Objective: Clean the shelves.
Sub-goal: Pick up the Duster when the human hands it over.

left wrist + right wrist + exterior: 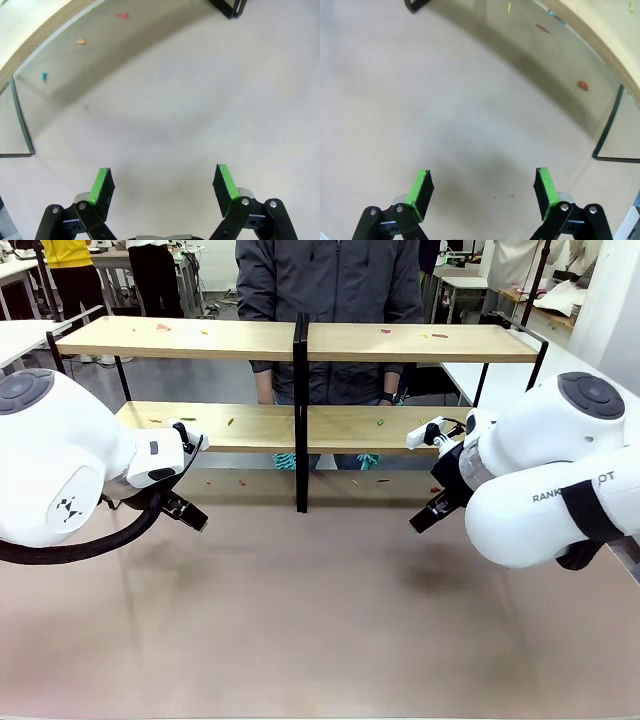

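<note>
Light-wood shelves [300,340] in a thin black frame stand across the far half of the beige surface [320,630]. A person in a grey jacket [330,280] is just behind them, and small coloured scraps [163,327] lie strewn over both boards and on the surface beneath. The left end effector [162,182] and right end effector [482,186] hover low over bare surface on the near side of the rack, one to each side of its central upright [300,410], each with green pads [99,186] spread wide and grasping nothing.
</note>
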Action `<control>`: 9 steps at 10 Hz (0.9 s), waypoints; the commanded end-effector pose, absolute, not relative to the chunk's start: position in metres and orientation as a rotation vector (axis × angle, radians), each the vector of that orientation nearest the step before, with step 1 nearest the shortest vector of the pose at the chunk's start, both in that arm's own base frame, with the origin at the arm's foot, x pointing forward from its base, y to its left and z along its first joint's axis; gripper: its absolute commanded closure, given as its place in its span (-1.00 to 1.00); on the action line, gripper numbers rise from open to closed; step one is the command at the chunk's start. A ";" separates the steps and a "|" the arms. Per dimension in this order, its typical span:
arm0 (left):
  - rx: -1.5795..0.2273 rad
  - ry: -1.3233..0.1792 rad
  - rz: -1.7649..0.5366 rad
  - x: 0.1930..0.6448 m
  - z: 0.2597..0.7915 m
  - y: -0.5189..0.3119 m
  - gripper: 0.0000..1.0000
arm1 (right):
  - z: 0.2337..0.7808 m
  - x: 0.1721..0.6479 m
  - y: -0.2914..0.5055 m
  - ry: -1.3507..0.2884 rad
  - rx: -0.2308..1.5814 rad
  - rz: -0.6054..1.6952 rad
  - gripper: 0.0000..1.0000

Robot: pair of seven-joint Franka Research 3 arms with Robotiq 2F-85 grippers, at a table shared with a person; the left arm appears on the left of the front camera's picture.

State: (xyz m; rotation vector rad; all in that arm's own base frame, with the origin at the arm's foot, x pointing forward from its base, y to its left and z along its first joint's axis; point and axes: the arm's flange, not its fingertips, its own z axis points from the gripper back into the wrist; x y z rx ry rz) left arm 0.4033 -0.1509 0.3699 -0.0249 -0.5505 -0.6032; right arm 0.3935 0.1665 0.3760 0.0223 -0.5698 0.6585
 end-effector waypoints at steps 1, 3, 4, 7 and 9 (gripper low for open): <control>-0.030 -0.687 -0.644 0.364 0.418 -0.134 -1.00 | 0.431 0.334 0.149 -0.653 -0.049 0.643 -1.00; -0.053 -1.000 -0.705 0.267 0.498 -0.106 -1.00 | 0.511 0.231 0.121 -0.799 -0.262 0.563 -1.00; -0.064 -1.144 -0.729 0.222 0.516 -0.096 -1.00 | 0.535 0.190 0.118 -0.862 -0.347 0.524 -1.00; -0.042 -1.138 -0.680 0.319 0.603 -0.142 -1.00 | 0.591 0.280 0.149 -0.867 -0.302 0.529 -1.00; -0.050 -1.150 -0.676 0.297 0.625 -0.135 -1.00 | 0.607 0.246 0.140 -0.867 -0.323 0.431 -1.00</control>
